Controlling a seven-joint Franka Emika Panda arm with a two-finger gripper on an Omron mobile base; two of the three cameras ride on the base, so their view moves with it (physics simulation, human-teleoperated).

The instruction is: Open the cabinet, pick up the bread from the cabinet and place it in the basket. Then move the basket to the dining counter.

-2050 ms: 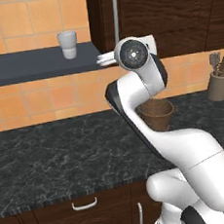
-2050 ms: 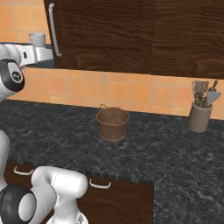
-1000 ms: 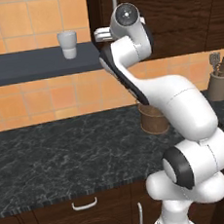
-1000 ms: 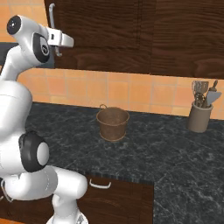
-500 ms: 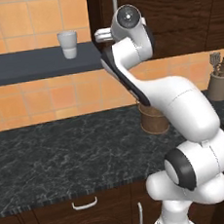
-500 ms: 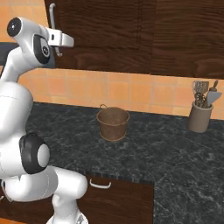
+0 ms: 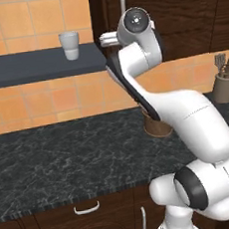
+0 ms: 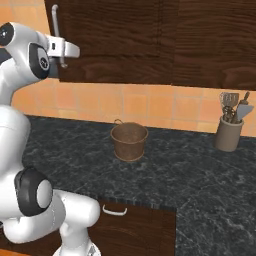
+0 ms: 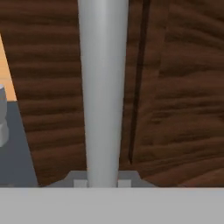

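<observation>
gripper [image 9: 103,183]: jaws together on the cabinet's silver bar handle [image 9: 103,87], one fingertip on each side of the bar at the bottom of the hand view. Grip sits low on the bar, per the right base view.
arm: reaches up and to its left from the base; the wrist is level with the handle, hand square to the door.
counter [image 7: 66,156]: black marbled top right under the arm, bare in front.
basket [image 8: 129,141]: round brown basket with thin arched handle, upright on the black counter near the tiled wall, below the cabinet. Looks empty from here.
utensil holder [image 8: 228,132]: further right on the same counter, tools sticking up, well clear of the arm.
cabinet [image 8: 110,35]: dark wood wall unit, door slightly open, its handle edge pulled out a little.
bread: presumably inside, behind the barely open door, hidden.
shelf [image 7: 36,67]: grey shelf to the left of the cabinet, with a cup [image 7: 69,45] on it near the door edge.
step: handle clamped, door pull just begun.
risk 1: smooth round bar, so a straight pull that ignores the hinge arc could slide the fingers off.
risk 2: which side the hinge is on isn't visible; a wrong-way pull just loads the arm.
risk 3: door or elbow could swing over the basket or the cup and knock one.
</observation>
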